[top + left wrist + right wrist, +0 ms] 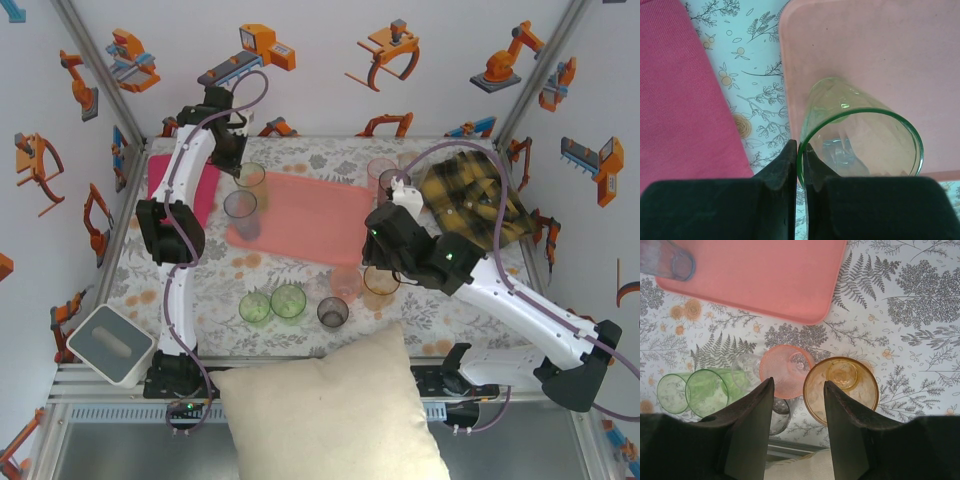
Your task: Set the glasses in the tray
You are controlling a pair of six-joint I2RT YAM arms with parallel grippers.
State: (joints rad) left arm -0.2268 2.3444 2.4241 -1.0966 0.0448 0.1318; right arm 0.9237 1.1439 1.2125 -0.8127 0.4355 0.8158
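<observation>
Left end effector (801,147), pressed almost together, pinches the near rim of 1 green glass (860,135), 1 finger inside and 1 outside. The glass has its base just inside the edge of the tray (880,45). Right end effector (798,385) hangs spread above the bench (920,315). Below its gap stands 1 pink glass (786,371), with 1 orange glass (842,387) just beside, both near the tray's corner.

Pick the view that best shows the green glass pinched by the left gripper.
Left wrist view: the green glass is large, its rim pinched by the left gripper, its base on the tray. The top view gives it small, at the tray's far left corner. The right wrist view faces other glasses.
</observation>
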